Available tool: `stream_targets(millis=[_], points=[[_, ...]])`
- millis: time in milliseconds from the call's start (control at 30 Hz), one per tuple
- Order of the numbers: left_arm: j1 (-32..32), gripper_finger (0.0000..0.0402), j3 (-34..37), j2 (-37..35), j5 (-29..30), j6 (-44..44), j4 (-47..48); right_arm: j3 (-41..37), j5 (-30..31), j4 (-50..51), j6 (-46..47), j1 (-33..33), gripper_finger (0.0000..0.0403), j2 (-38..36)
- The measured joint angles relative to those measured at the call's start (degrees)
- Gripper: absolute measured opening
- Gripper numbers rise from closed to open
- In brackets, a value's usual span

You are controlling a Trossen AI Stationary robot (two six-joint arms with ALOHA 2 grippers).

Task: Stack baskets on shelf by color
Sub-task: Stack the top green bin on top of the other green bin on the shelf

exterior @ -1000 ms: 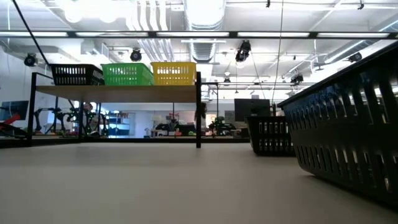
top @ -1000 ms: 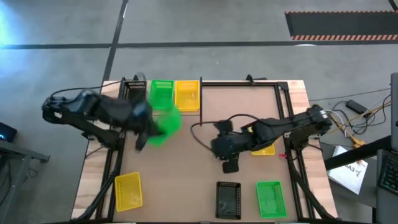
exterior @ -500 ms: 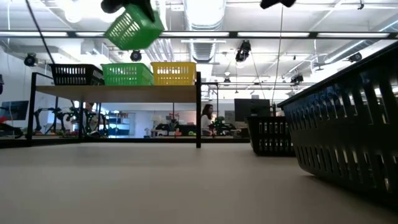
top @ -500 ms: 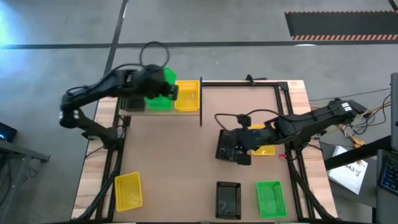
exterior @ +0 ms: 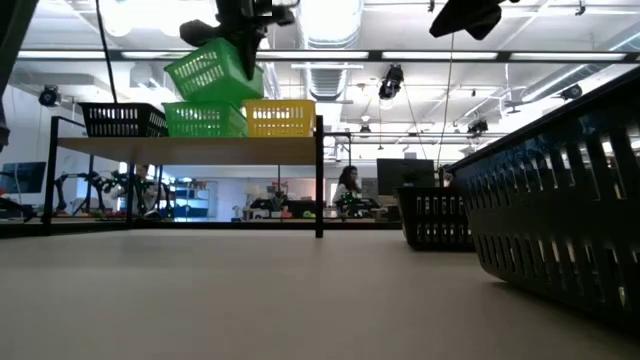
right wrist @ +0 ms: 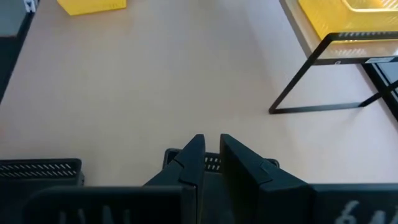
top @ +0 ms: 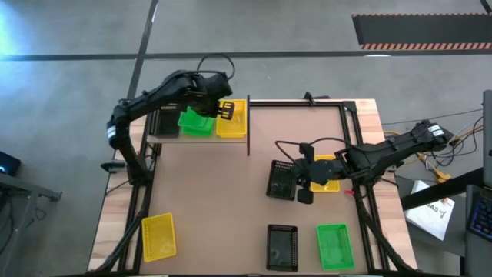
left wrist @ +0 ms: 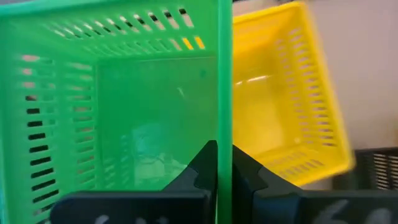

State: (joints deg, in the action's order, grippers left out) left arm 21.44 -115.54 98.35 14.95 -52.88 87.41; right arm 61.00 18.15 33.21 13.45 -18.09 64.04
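Two grippers at work: my left gripper (left wrist: 224,163) pinches a green basket (top: 195,121) tilted above the shelf (exterior: 190,150); my right gripper (right wrist: 211,155) hovers empty near a black basket (top: 281,180) on the table (top: 215,192), well apart from that shelf.

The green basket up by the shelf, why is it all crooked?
The green basket hangs tilted above another green one on the shelf because the left hand holds its rim in the air; it isn't set down yet.
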Motion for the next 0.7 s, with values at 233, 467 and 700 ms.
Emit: stream_targets(millis=[233, 467, 700], points=[[2.7, 0.0000, 1.5, 1.1, 0.1, -2.1, 1.6, -1.3, 0.0, -2.4, -0.4, 0.0, 0.0043, -2.0], [5.3, 0.0000, 2.5, 1.8, 0.0, -3.7, 1.6, -1.3, 0.0, -2.3, -1.1, 0.0, 0.0043, -3.8], [5.7, 0.0000, 2.6, 3.3, -1.1, -3.8, 0.6, -1.3, 1.2, -2.2, -1.5, 0.0, 0.0043, -4.7]])
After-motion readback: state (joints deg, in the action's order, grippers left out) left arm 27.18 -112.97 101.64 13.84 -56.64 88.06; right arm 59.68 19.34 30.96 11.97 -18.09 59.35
